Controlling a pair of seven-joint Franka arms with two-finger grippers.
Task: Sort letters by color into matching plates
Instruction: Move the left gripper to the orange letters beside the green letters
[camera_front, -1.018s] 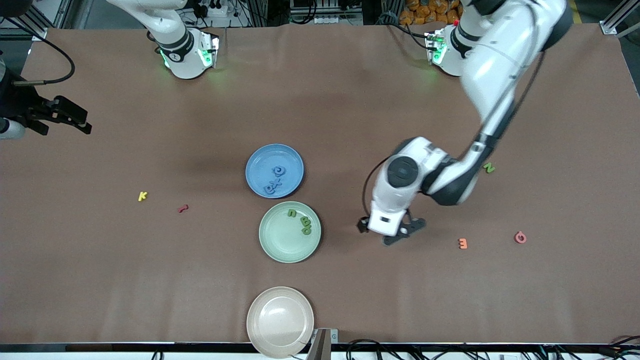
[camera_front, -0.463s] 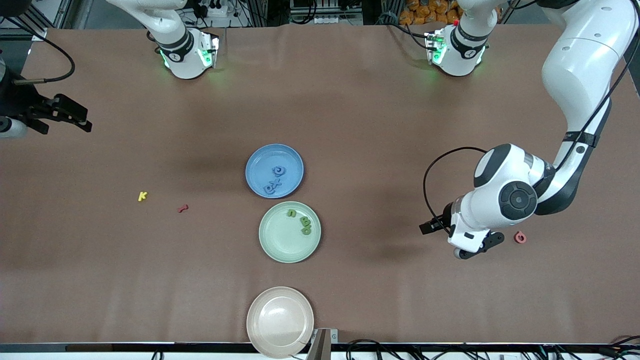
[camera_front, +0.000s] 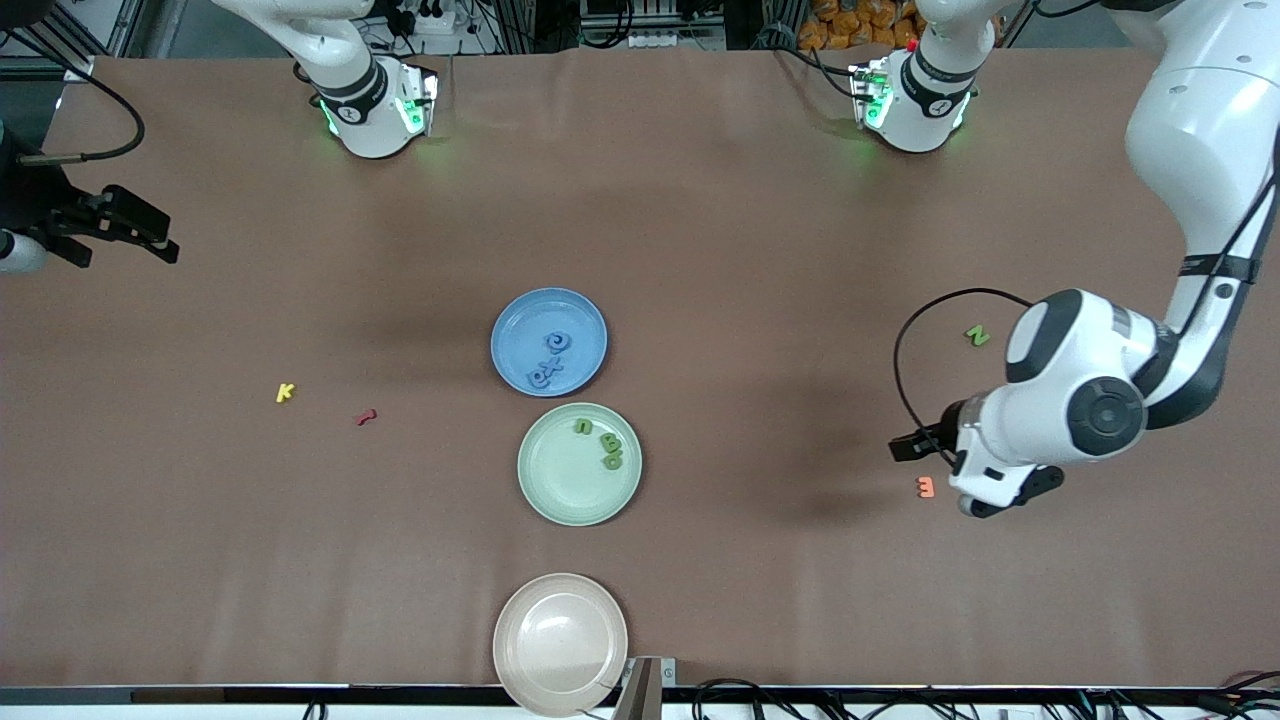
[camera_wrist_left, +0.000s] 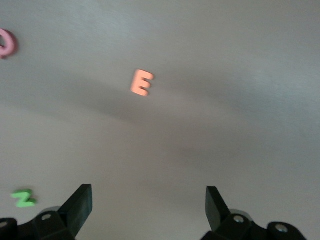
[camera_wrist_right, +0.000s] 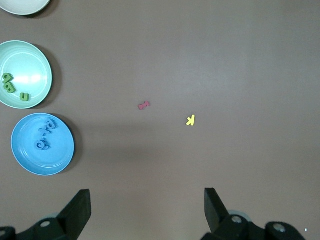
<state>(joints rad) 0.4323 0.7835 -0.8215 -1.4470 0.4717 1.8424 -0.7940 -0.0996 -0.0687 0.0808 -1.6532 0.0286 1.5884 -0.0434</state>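
One beige plate (camera_front: 560, 642), unobstructed

The pink letter (camera_wrist_left: 6, 43) is cut off by the left wrist view's edge

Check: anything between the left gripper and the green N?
No, only bare table between the left gripper and the green N, as the front view shows.
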